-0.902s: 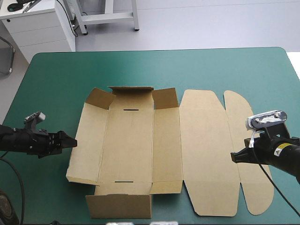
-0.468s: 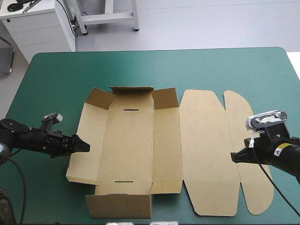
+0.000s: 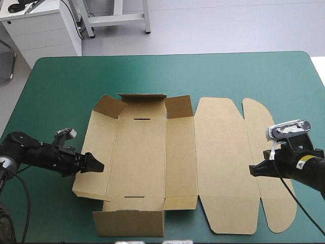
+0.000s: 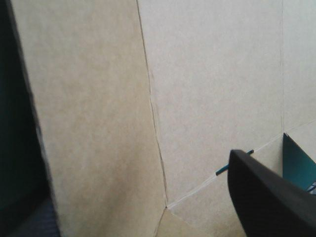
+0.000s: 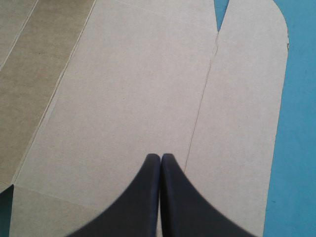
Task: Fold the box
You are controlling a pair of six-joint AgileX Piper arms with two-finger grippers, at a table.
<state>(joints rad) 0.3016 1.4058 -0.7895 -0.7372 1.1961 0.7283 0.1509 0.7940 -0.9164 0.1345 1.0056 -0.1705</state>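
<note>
The box lies opened out near the middle of the table, nearer the front edge than the far one; its long axis runs left to right across the teal-green cover. The tray part is at the left end, and the lid and the rounded flap lie flat to the right. The short wall at the front edge stands up; the far wall and its two corner tabs are raised as well. Two thin slots show in the base, one near each short wall.

The left claw reaches in from the left, one finger over the left wall and the other beneath it, towards that panel's front half. In the left wrist view one black finger sits off in a bottom corner with bare board ahead of it, so the claw is spread apart and grips nothing; the other finger is only a blur.

The right claw comes in from the right over the rounded flap. Its tips hover above the lid, just beside the crease that joins lid and flap; its fingers are pressed together in a point, with nothing between them.

The cover shows on all sides of the board; the two claws are well apart, one at each end of the sheet.
</note>
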